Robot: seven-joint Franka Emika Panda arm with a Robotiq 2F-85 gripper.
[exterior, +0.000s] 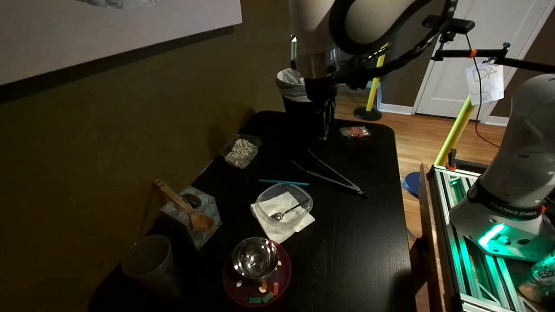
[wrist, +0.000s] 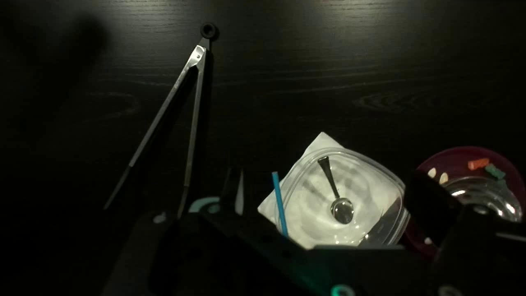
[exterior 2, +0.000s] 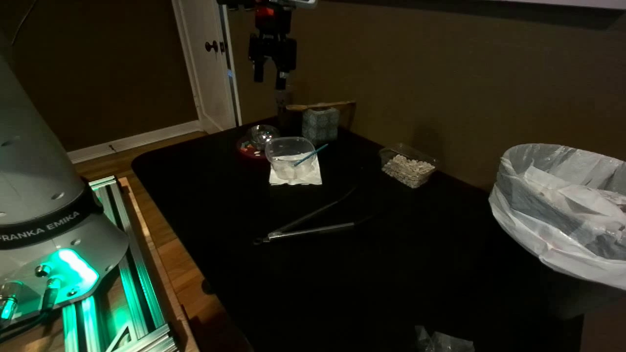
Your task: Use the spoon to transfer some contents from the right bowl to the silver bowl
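Wrist view: the empty end effector (wrist: pixel 327 184) was spread wide; right of middle, a tub (wrist: pixel 372 189) held the spoon (wrist: pixel 342 210)

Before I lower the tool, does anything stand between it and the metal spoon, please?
From above, nothing visible stands between the tool and the metal spoon. At the sides, the clear plastic container walls it in all around; its top appears open.

Metal spoon (wrist: pixel 339 202) lying in clear tub (exterior 2: pixel 283 154), pale beige granules (exterior: pixel 242 149) in clear container (exterior 2: pixel 386 155), silver bowl (exterior: pixel 256 258) upright
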